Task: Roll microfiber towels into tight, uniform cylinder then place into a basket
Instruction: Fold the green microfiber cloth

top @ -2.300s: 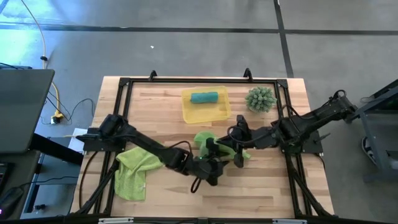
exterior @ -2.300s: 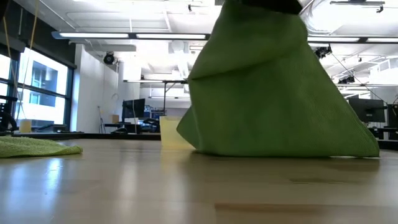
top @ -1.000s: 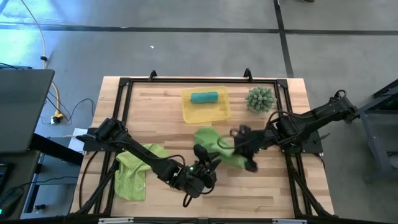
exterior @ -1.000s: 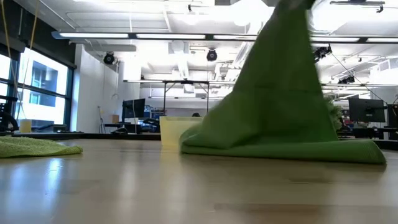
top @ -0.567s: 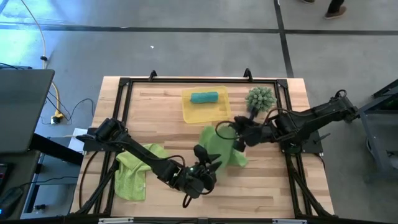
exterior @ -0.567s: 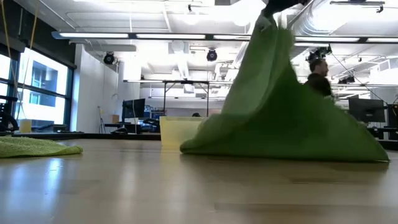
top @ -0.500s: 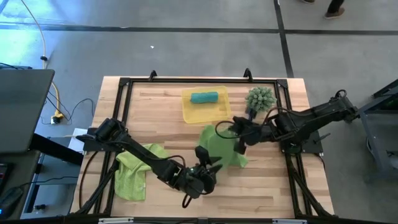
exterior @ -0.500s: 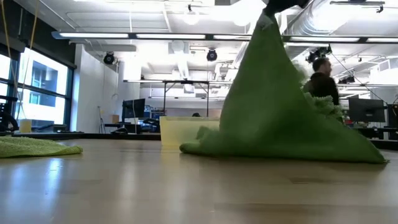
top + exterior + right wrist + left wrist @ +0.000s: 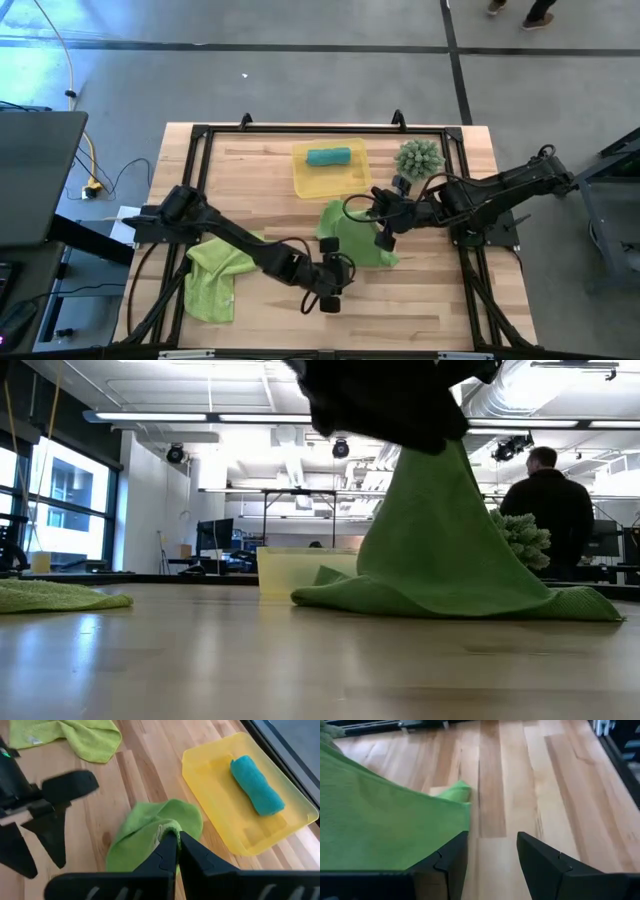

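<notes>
A lime-green microfiber towel (image 9: 352, 240) is raised like a tent at mid-table, with its lower part spread on the wood (image 9: 450, 600). My right gripper (image 9: 172, 840) is shut on its top. My left gripper (image 9: 492, 855) is open and low over the table at the towel's near edge (image 9: 335, 290), with bare wood between its fingers. A second lime towel (image 9: 215, 275) lies crumpled at the near left. A rolled teal towel (image 9: 328, 156) lies in the yellow basket (image 9: 305, 182) at the far middle. My right gripper pinches a bunched-up fold of the lime towel (image 9: 167, 826) between its two shut fingers, coming slanting down from the table's right. The cloth hangs below the fingers and widens downward. Its lower edge lies on the table.
A spiky green plant (image 9: 419, 158) stands to the right of the basket. A black frame runs round the tabletop (image 9: 200, 135). In the room beyond the table a person (image 9: 545, 510) stands with their back to it. Bare wood lies along the near edge.
My left gripper has come down toward the table by the towel's near edge and rolled at the wrist; it now shows at the top of the low view. My right gripper has moved toward the far edge with the towel's top, while the towel's lower part stays on the table.
</notes>
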Controlling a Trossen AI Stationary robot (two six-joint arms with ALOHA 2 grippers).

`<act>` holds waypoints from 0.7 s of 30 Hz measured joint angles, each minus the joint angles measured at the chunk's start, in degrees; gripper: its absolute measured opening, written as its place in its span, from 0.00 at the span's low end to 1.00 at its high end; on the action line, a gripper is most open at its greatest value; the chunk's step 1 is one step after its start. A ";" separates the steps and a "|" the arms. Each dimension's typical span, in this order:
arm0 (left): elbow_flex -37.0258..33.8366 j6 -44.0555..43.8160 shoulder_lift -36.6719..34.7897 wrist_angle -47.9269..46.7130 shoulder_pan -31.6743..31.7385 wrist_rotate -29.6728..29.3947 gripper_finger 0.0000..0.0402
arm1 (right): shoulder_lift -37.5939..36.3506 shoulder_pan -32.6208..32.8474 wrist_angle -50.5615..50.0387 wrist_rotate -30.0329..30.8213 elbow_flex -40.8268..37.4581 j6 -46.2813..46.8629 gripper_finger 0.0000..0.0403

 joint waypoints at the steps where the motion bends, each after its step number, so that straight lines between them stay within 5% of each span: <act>1: -0.76 -0.03 0.36 1.68 0.17 0.21 0.40 | 0.00 0.00 -0.04 -0.02 0.00 -0.01 0.00; 11: -0.75 13.28 13.06 26.52 0.82 -1.76 0.46 | 0.25 -0.02 -0.14 -0.04 0.00 6.86 0.00; 16: 3.66 17.34 19.13 30.17 1.45 -8.34 0.46 | 1.70 -0.04 -0.66 -0.35 0.00 7.31 0.00; 21: 8.73 17.04 23.41 28.90 2.46 -6.98 0.46 | 3.93 -0.39 -0.83 -0.83 0.00 6.99 0.00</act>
